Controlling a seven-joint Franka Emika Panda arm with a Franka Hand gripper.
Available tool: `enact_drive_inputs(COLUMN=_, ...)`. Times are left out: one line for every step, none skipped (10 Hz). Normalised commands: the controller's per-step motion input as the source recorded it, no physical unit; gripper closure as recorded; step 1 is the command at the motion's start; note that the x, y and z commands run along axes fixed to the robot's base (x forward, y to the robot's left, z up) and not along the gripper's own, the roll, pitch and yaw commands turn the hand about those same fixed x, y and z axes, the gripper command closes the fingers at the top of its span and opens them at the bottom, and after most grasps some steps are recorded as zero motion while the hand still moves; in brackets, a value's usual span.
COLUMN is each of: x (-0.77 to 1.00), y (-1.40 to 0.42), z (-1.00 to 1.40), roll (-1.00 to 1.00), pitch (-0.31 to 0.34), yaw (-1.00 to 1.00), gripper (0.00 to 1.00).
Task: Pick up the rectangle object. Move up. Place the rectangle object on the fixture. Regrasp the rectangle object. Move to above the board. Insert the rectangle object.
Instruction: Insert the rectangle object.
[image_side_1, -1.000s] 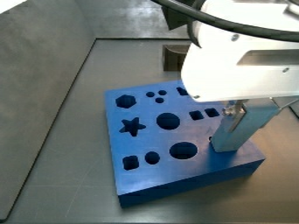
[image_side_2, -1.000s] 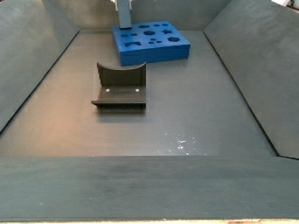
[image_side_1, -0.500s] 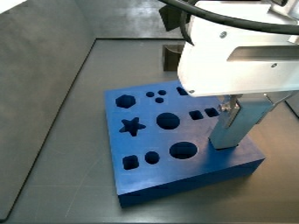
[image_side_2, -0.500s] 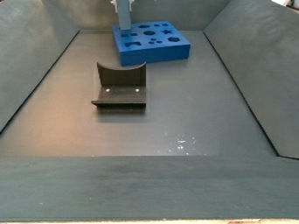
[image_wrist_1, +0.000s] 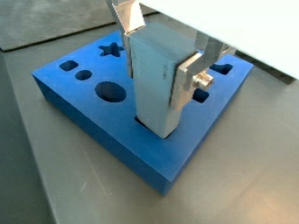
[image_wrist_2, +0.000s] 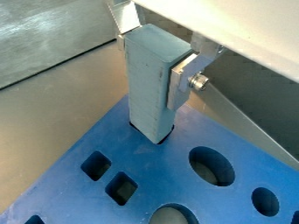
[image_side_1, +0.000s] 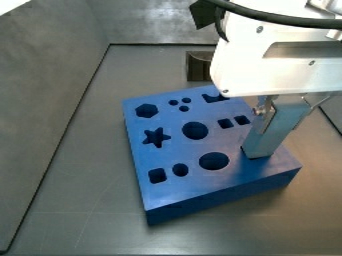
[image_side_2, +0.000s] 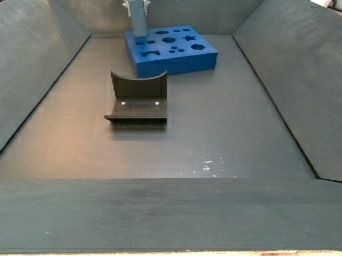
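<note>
The block (image_wrist_1: 158, 83) is standing upright in the gripper (image_wrist_1: 163, 52), whose silver fingers (image_wrist_1: 191, 80) are clamping it on two opposite faces, and you are seeing its lower end meeting the board (image_wrist_1: 176, 162) near one edge, in both wrist views (image_wrist_2: 152, 83). That end is already inside a hole. In a side view the block (image_side_1: 271, 130) is sitting close to the board's (image_side_1: 201, 195) right-hand edge, beside the small square holes. The fixture (image_side_2: 136, 100) is standing well apart from the board (image_side_2: 171, 50), with bare grey floor (image_side_2: 201, 150) lying open around it.
</note>
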Motion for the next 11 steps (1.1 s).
enact_drive_inputs(x=0.00, y=0.00, z=0.00, roll=0.04, pitch=0.000, yaw=0.00, gripper=1.00)
enact_drive_inputs(x=0.00, y=-0.08, z=-0.04, roll=0.04, pitch=0.000, yaw=1.00, gripper=1.00)
enact_drive_inputs(x=0.00, y=0.00, z=-0.20, roll=0.00, pitch=-0.046, yaw=1.00, gripper=1.00)
enact_drive_inputs(x=0.00, y=0.00, z=-0.28, roll=0.00, pitch=0.000, yaw=1.00, gripper=1.00)
enact_drive_inputs(x=0.23, y=0.00, z=0.00, roll=0.00, pitch=0.131, yaw=0.45, gripper=1.00)
enact_drive_inputs(x=-0.09, y=0.00, z=0.00, roll=0.00, pitch=-0.126, yaw=0.00, gripper=1.00)
enact_drive_inputs(x=0.02, y=0.11, z=-0.96, roll=0.00, pitch=-0.269, yaw=0.00, gripper=1.00)
enact_drive_inputs(x=0.00, y=0.08, z=-1.00, roll=0.00, pitch=-0.140, yaw=0.00, gripper=1.00)
enact_drive_inputs(x=0.00, y=0.08, z=-1.00, roll=-0.01, pitch=-0.146, yaw=0.00, gripper=1.00)
enact_drive_inputs(x=0.00, y=0.00, z=-1.00, roll=-0.01, pitch=-0.231, yaw=-0.05, gripper=1.00)
enact_drive_inputs(x=0.00, y=0.00, z=-1.00, roll=0.00, pitch=-0.226, yaw=-0.03, gripper=1.00)
